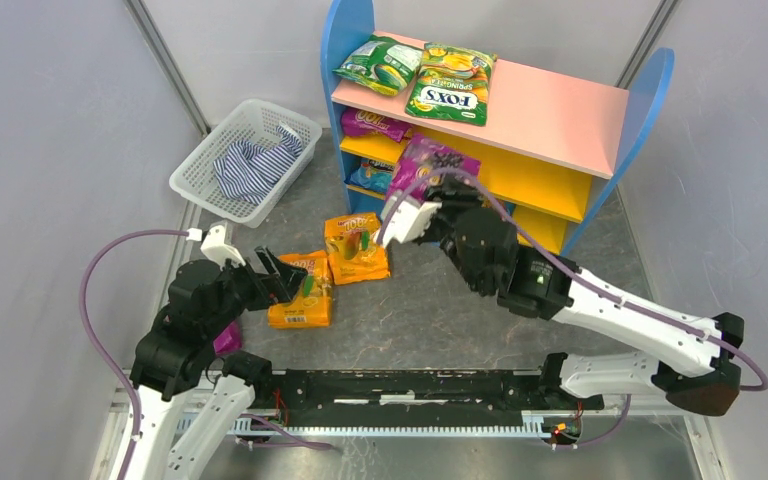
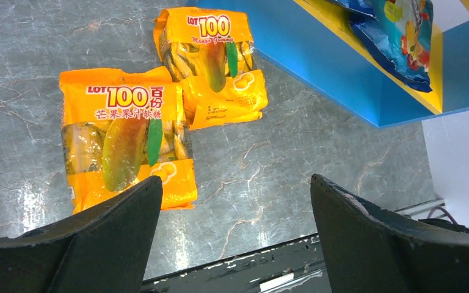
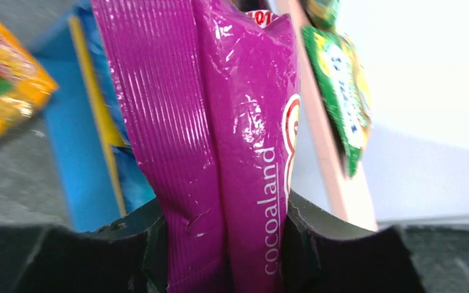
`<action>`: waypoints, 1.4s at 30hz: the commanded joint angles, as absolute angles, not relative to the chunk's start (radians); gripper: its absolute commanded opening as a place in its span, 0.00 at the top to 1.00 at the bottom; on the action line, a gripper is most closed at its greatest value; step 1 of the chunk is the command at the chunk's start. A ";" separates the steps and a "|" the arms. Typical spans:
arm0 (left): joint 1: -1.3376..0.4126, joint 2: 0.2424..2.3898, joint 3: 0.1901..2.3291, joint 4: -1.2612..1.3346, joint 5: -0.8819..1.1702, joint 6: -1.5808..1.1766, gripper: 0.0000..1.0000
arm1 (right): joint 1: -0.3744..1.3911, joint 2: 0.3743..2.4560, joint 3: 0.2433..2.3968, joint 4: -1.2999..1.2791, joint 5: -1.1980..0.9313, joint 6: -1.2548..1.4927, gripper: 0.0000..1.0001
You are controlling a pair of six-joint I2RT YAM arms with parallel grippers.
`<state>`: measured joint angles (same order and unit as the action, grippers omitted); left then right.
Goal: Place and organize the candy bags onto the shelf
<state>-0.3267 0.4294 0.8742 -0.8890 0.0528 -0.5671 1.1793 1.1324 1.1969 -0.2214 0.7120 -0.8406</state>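
1. Candy bags: seven counted with confidence. Four are shelved, one is in the right gripper and two lie loose.
2. Shelf (image 1: 560, 112), upper centre of the top view. On the left end of its pink top board lie the green bag (image 1: 378, 63) and the FOX'S bag (image 1: 452, 83), flat and edge to edge.
3. Yellow middle board, left end: shelved purple bag (image 1: 372, 124). On the bottom tier below it is a blue bag (image 1: 370, 177), partly hidden.
4. Held purple bag (image 3: 220, 140): pinched roughly flat, broad face up, in the right gripper (image 3: 225, 210), whose jaws are closed on one edge. It hangs in front of the shelf's left half at about middle-board height. It does not appear to rest on any board.
5. Orange bags (image 1: 357, 248): two, flat on the worktop (image 1: 440, 320) at centre-left of the top view. Their corners meet, near the shelf's foot.
6. Left gripper (image 2: 235, 183): jaws spread wide with nothing between them. It hovers over the nearer orange bag, lower left of the top view.
7. Magenta scrap (image 1: 228, 338), under the left arm: mostly hidden, so I cannot tell whether it is another bag.
8. Basket (image 1: 198, 165) with a striped cloth (image 1: 255, 165), upper left: not stock.
9. Progress, judged: a little over half done. Still to do: seat the held purple bag, probably beside its match, then shelve both orange bags.
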 commanded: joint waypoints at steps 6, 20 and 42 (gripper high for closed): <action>-0.328 0.426 0.872 -0.842 0.058 -0.477 0.03 | 1.007 1.200 1.297 -0.180 0.751 -1.021 0.74; -0.328 0.420 0.867 -0.841 0.076 -0.471 0.03 | 0.792 1.353 1.322 -0.140 0.509 -1.049 0.48; -0.328 0.415 0.864 -0.842 0.090 -0.466 0.03 | 0.801 1.113 1.117 -0.178 0.534 -0.698 0.33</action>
